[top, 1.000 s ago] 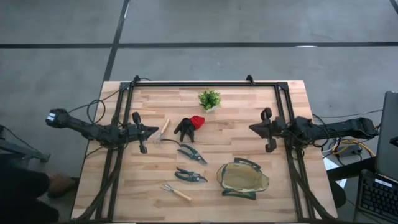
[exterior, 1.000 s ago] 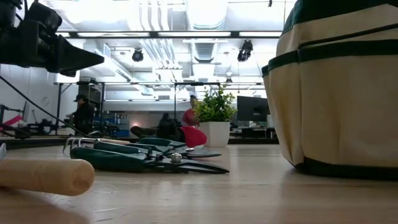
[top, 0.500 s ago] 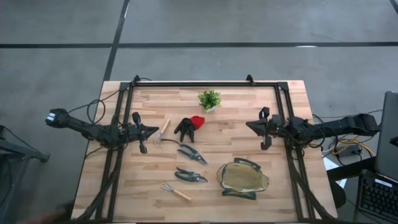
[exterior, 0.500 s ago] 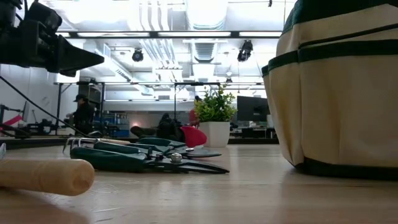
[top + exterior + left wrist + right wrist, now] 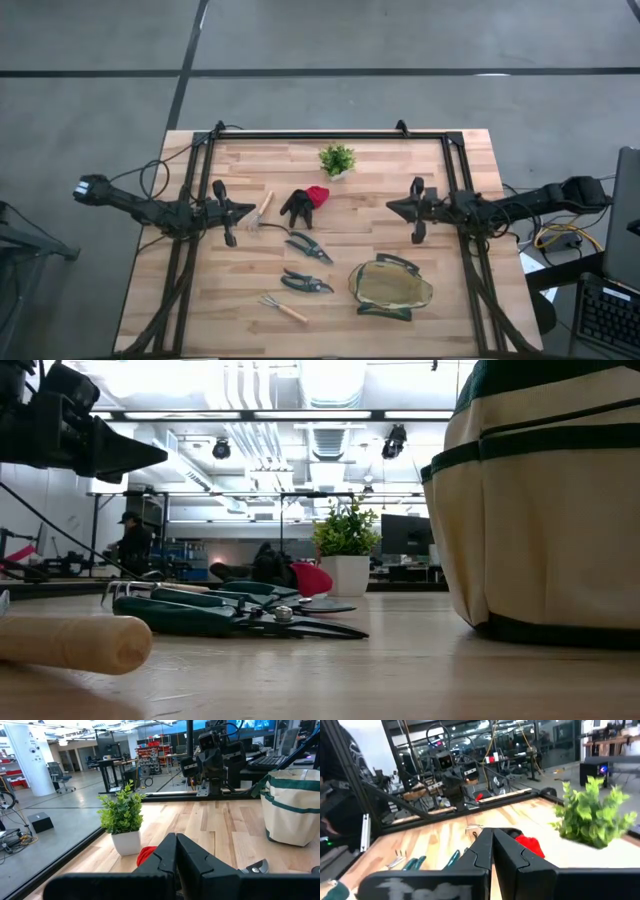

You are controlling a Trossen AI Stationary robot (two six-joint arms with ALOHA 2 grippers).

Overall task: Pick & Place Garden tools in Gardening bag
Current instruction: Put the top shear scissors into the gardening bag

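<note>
From above, the right gripper (image 5: 392, 207) has travelled inward from the tabletop's right edge over the last second, its fingers pressed together on nothing. It now heads toward the glove (image 5: 303, 203) in the middle. The left gripper (image 5: 250, 209) has stayed put near the left edge, likewise closed and empty. Nothing has been picked up, so the task looks to be at its opening reach.

The gardening bag (image 5: 391, 287) sits in the front half, a little right of the middle, mouth upward. One pruning shear (image 5: 308, 246) lies at mid-table, slanting toward the front right; a second (image 5: 305, 283) lies nearer the front edge, running almost left to right. One mini rake (image 5: 284, 309) lies by the front edge, another (image 5: 261, 212) just beside the left gripper.

At table height, the bag's wall (image 5: 545, 510) fills the right, and the shears (image 5: 230, 618) lie flat.

The left wrist view shows its fingers (image 5: 165, 857) shut, facing the potted plant (image 5: 122, 822).

The right wrist view shows closed fingers (image 5: 487, 847) aimed at the glove's red cuff (image 5: 530, 845).
</note>
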